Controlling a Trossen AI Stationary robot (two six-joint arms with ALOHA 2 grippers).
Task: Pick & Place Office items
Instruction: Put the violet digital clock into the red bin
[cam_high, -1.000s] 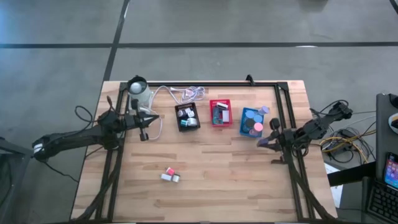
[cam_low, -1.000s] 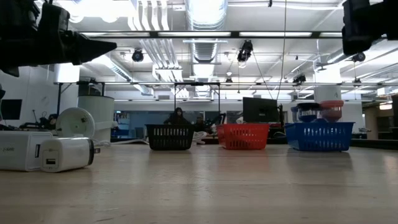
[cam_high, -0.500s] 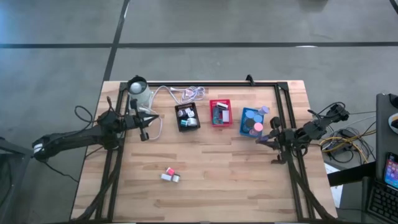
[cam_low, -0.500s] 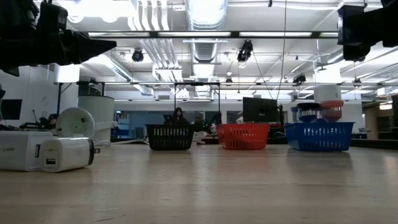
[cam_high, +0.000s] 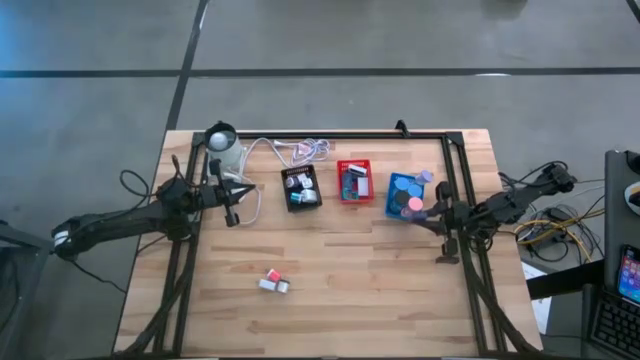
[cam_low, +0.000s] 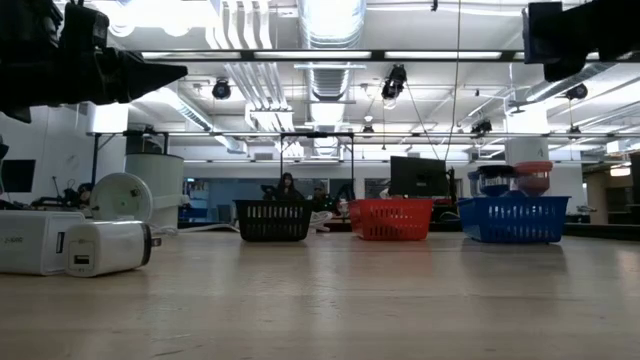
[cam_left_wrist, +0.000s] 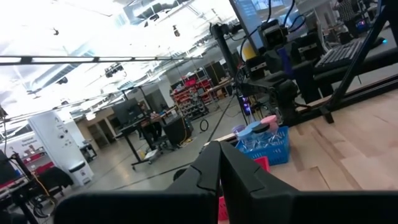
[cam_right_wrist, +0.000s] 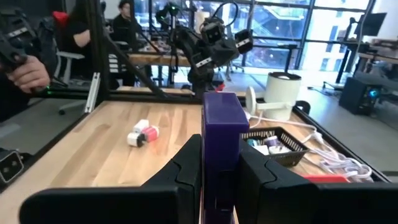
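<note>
Overhead, we see the wooden table first, with a black frame around its working area. Both dark arms come in from the sides: the left arm from nine o'clock, the right arm from three o'clock.

Along the twelve o'clock edge three mesh trays stand in a row: the black tray, the red tray and the blue tray. All three already hold office items, and the blue tray is stacked with round clear containers with blue, black and pink lids. A white coiled cable lies beyond the black tray, near a white round device at about eleven o'clock.

We find the left gripper just at nine o'clock of the black tray, its fingers pressed together with nothing between them. The right gripper sits at the blue tray's three o'clock side, raised above the table, its fingers clamped on a purple block that stands upright between them.

Smallest of all, three loose pieces are left toward seven o'clock of the table's middle: a pink piece and two white chargers.
</note>
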